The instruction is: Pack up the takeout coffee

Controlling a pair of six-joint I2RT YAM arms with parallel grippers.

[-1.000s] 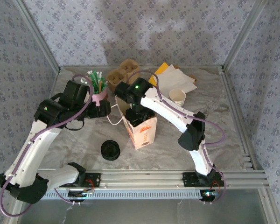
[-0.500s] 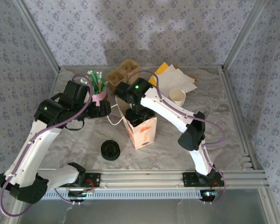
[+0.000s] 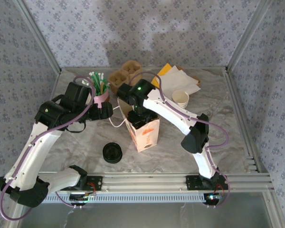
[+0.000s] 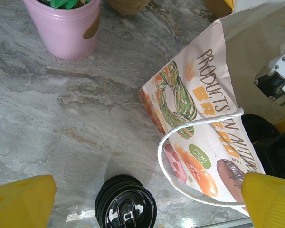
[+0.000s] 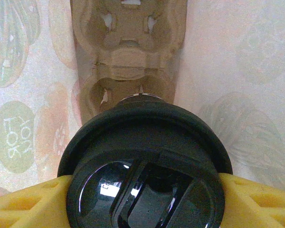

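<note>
In the right wrist view the takeout coffee (image 5: 145, 166) shows its round black lid from above, inside the printed paper bag (image 5: 237, 71). My right gripper (image 5: 145, 206) is shut on it, a yellow finger (image 5: 26, 204) pressing each side. Under the cup, a cardboard cup carrier (image 5: 128, 57) lies at the bag's bottom. From above, the right gripper (image 3: 141, 118) reaches down into the bag's (image 3: 147, 135) open mouth. My left gripper (image 3: 107, 110) hangs just left of the bag, open, with nothing between its fingers (image 4: 23, 202); the bag's white cord handle (image 4: 180, 137) loops in front of it.
A low pile of black lids (image 3: 112, 152) lies on the marble table left of the bag. A pink pot (image 3: 100, 97) with green sticks, cardboard carriers (image 3: 125, 76), napkins (image 3: 178, 80) and a stack of lidless cups (image 3: 180, 98) stand at the back.
</note>
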